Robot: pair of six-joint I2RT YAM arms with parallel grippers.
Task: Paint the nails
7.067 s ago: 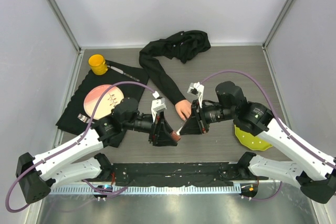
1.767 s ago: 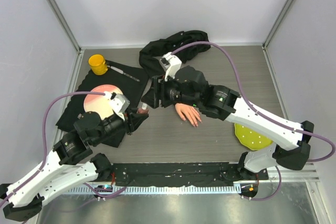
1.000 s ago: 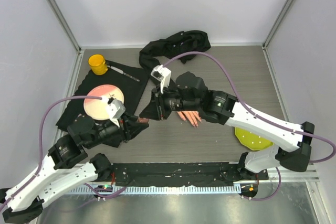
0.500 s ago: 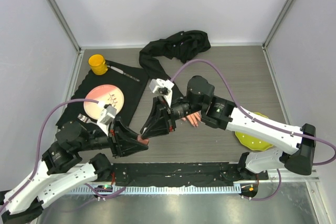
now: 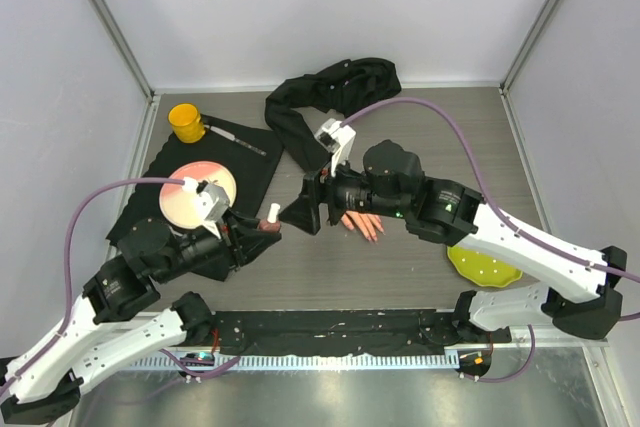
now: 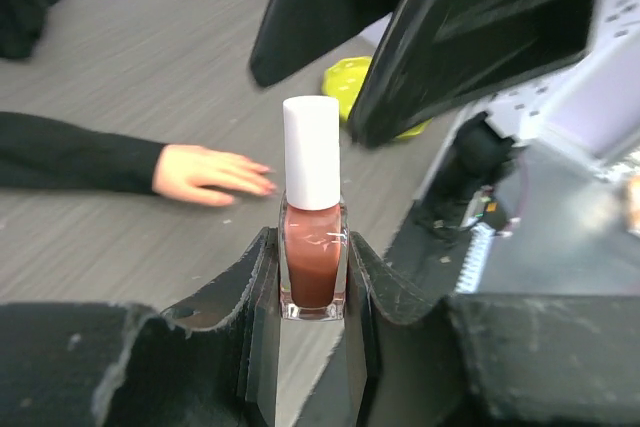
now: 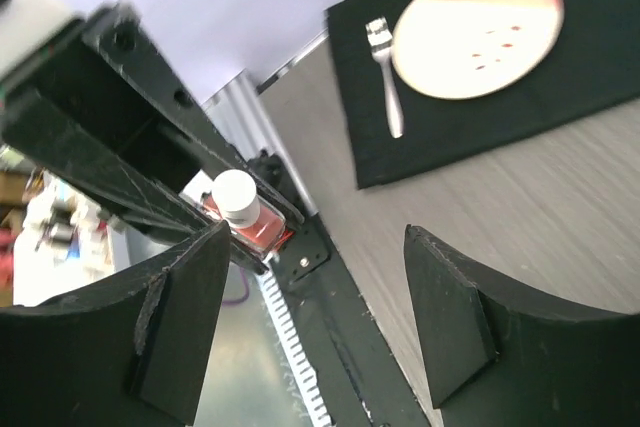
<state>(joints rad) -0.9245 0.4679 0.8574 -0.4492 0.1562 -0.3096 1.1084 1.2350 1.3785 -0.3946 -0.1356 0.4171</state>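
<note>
Clamping the polish bottle (image 6: 312,252) upright, L gripper (image 6: 313,269) risked losing it if R gripper (image 7: 315,302), jaws apart, hit white cap (image 6: 311,147) off-centre.

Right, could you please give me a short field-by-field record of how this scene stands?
left gripper: shut on the nail polish bottle, upright, white cap on
right gripper: open, jaws wide, near the cap, not touching
mannequin hand: lying on the table, black sleeve trailing to the far side
nails: pinkish-red
black mat: plate and fork on it, yellow cup by its far corner
</note>
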